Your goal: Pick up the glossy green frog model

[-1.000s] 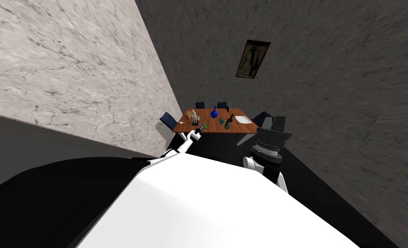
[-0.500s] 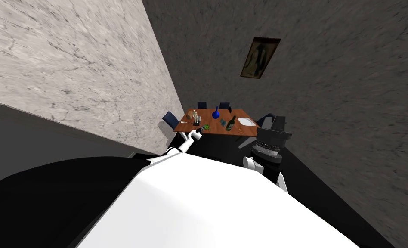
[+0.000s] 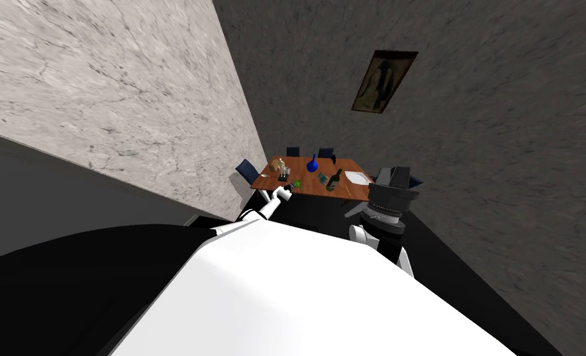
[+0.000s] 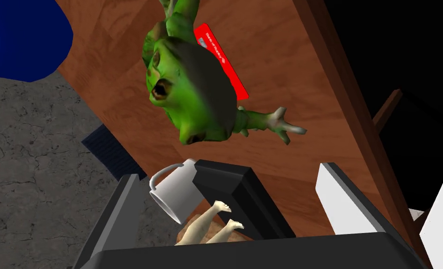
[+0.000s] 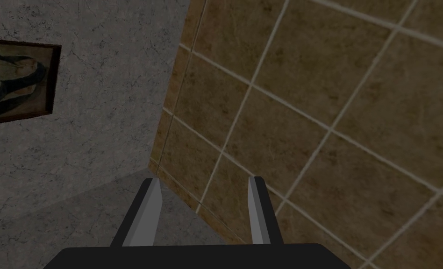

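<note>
The glossy green frog [image 4: 192, 93] lies on the brown wooden table [image 4: 281, 60], partly over a red card [image 4: 221, 60]. In the head view the frog [image 3: 297, 183] is small, near the table's [image 3: 304, 186] front edge. My left gripper [image 4: 227, 172] is open, and the frog sits just beyond its fingertips, with nothing held between them. From the head camera the left gripper [image 3: 284, 192] appears right beside the frog. My right gripper [image 5: 204, 182] is open and empty, raised close to my body, away from the table.
Near the left fingers stand a white mug [image 4: 176, 191], a black box [image 4: 239, 196] and a pale doll figure [image 4: 211, 224]. A blue vase [image 3: 312, 165], a dark bottle [image 3: 334, 180] and a white sheet [image 3: 357, 177] also sit on the table. Blue chairs [image 3: 247, 170] surround it.
The whole head view has shifted, with the table and wall picture sliding right, so I have turned slightly. My left gripper stays beside the frog.
</note>
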Robot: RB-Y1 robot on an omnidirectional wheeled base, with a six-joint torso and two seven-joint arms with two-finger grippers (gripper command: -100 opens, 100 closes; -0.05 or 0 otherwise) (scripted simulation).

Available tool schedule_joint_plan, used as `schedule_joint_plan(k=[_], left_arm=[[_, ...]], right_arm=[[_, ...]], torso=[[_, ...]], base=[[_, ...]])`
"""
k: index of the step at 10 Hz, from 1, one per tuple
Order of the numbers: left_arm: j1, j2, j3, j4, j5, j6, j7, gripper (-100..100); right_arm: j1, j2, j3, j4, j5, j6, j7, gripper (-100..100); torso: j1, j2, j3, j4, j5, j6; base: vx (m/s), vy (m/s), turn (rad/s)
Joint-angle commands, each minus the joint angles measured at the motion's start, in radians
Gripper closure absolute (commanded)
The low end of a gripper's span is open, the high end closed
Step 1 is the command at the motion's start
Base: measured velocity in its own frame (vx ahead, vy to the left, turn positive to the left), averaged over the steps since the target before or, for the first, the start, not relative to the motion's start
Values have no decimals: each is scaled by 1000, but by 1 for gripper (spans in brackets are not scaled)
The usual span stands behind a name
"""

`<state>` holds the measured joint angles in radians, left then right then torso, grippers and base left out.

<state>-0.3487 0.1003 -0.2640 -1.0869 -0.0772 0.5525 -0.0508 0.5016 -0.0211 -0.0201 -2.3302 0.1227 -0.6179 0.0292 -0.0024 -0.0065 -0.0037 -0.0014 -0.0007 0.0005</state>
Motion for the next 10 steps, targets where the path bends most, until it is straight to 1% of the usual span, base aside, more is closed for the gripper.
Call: schedule_joint_plan(k=[1,2,3,4,5,6,7,8,9,10], left_arm=[[-11,-24,-1,10,5,45,-2,-100],[-17,-41,-1,19,7,61,-2,-100],[-26,-76,-1,32,9,81,-3,-100],[-26,-76,-1,32,9,81,-3,-100],[-21,-73,-2,24,5,82,-2,-100],[-23,-74,-1,28,5,81,-2,0],[27,-24,25,2,55,61,-17,-100],[31,-14,25,2,67,61,-17,-100],[81,21,51,-24,98,41,-32,-100],[85,45,51,-24,122,41,-32,-100]], right_arm=[[0,0,0,0,0,0,0,0],[0,0,0,0,0,0,0,0],[0,0,0,0,0,0,0,0],[0,0,0,0,0,0,0,0],[0,0,0,0,0,0,0,0],[0,0,0,0,0,0,0,0],[0,0,0,0,0,0,0,0],[0,0,0,0,0,0,0,0],[0,0,0,0,0,0,0,0],[0,0,0,0,0,0,0,0]], torso=[[0,0,0,0,0,0],[0,-1,0,0,0,0],[1,-2,-1,0,0,0],[2,-5,-3,-1,0,0],[2,-4,-3,-1,0,0],[3,0,0,0,1,0],[3,3,2,0,1,0],[0,5,3,1,0,1],[-1,5,3,1,0,0],[-4,7,4,1,-1,1]], base=[[84,-38,98],[106,-28,76],[168,-12,64],[135,-11,24],[46,-6,0],[11,-2,1],[4,-64,-337],[-1,-72,-149],[-14,-120,-249],[3,-106,-153]])
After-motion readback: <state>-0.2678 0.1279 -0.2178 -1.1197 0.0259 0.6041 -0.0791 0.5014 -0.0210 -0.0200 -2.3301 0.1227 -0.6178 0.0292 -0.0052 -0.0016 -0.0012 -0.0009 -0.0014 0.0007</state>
